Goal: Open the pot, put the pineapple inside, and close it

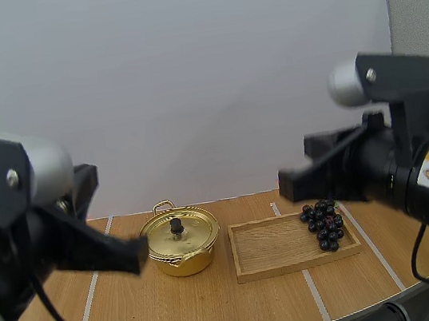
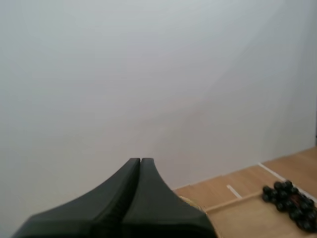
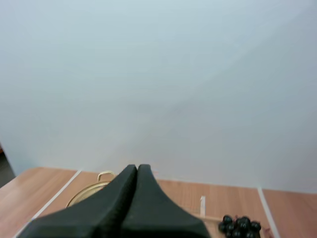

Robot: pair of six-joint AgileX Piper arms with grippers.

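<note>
A round gold metal pot (image 1: 185,260) sits on the light wooden counter (image 1: 181,315). Its gold lid (image 1: 194,230) is on, and a small black knob (image 1: 176,227) stands upright at the lid's centre. A thin gold loop handle (image 1: 162,207) shows at the pot's far side. Just beside the pot, towards the right arm and a narrow gap away, lies a shallow rectangular wooden tray (image 1: 272,247). A bunch of dark, almost black grapes (image 1: 323,225) rests inside the tray at the end farthest from the pot, close against the rim there, and the rest of the tray floor is bare wood. White tape lines (image 1: 94,285) run across the counter from back to front, and one of them passes under the tray. The left fingers (image 2: 129,183) lie pressed together as one dark wedge, gripping nothing. In the high view they hang above the counter at the pot's left side, with their tips over its left edge. From the left wrist, a sliver of the pot's gold rim shows just past the wedge, with the tray and grapes farther off. The right fingers (image 3: 126,188) are likewise closed flat against each other and hold nothing. In the high view they are raised above the far edge of the tray, pointing towards the pot. From the right wrist, the lidded pot and its loop handle lie beyond the tips on one side and the grapes on the other.
</note>
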